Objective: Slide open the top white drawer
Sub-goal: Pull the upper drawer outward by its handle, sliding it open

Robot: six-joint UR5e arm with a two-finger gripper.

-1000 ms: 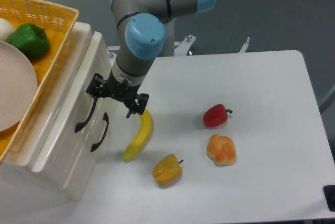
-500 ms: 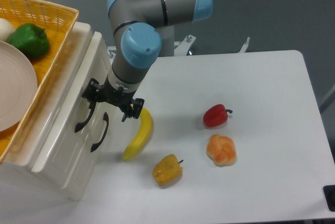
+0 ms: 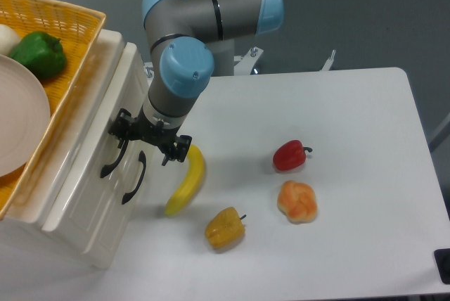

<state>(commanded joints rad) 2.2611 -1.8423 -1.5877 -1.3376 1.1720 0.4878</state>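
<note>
The top white drawer (image 3: 105, 132) is seen at the left of the frame, its curved black handle (image 3: 114, 160) facing the desk (image 3: 337, 104). The tool (image 3: 144, 141) is held at the upper end of that handle; it is open, not clenched. A banana (image 3: 187, 181) lies just right of it.

Clearance at the drawer front.
Gripper (image 3: 148, 141) fills the gap at the top white drawer (image 3: 105, 132) handle; banana (image 3: 187, 180) lies just right; table (image 3: 351, 104) beyond is open.
</note>
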